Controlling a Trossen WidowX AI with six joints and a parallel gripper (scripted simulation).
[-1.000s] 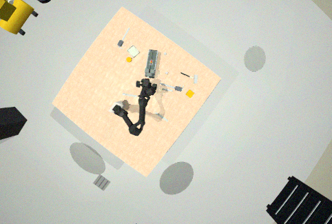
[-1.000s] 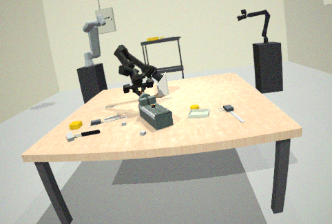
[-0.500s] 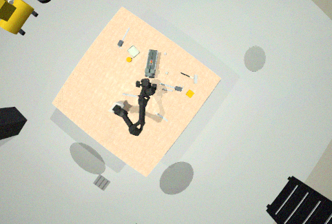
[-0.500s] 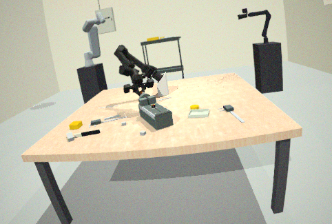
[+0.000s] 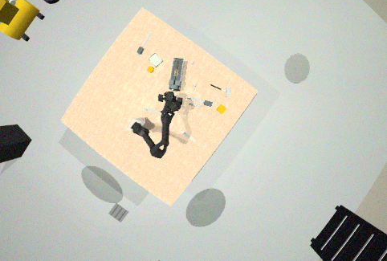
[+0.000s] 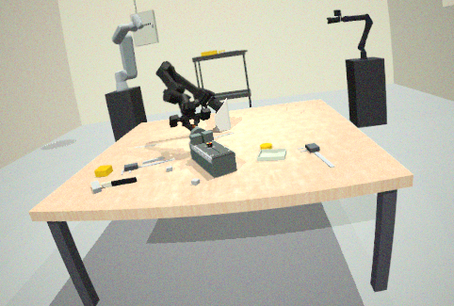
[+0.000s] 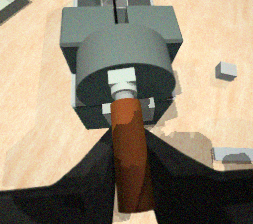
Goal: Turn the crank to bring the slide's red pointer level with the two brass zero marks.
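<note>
The grey-green machine (image 5: pixel 175 80) (image 6: pixel 221 167) (image 7: pixel 161 26) is a long box with a round hub at the end facing the arm. The crank's orange-brown handle (image 7: pixel 128 150) sticks out from a pale crank arm (image 7: pixel 122 76) in front of the hub. My gripper (image 7: pixel 125 133) is shut on this handle, one black finger on each side. A small red pointer (image 5: pixel 176 71) (image 6: pixel 209 144) shows on the machine's top. The pointer and brass marks are too small to tell whether they are level; the wrist view does not show them.
A pale green tray (image 5: pixel 156 59) (image 6: pixel 271 155) and a yellow disc (image 5: pixel 150 69) (image 6: pixel 266 146) lie on one side of the machine. A hammer (image 5: pixel 217 87) (image 6: pixel 123 182), a caliper (image 5: pixel 208 103) (image 6: pixel 131 167), a yellow block (image 5: pixel 222 109) (image 6: pixel 104 170) and small grey cubes lie on the other.
</note>
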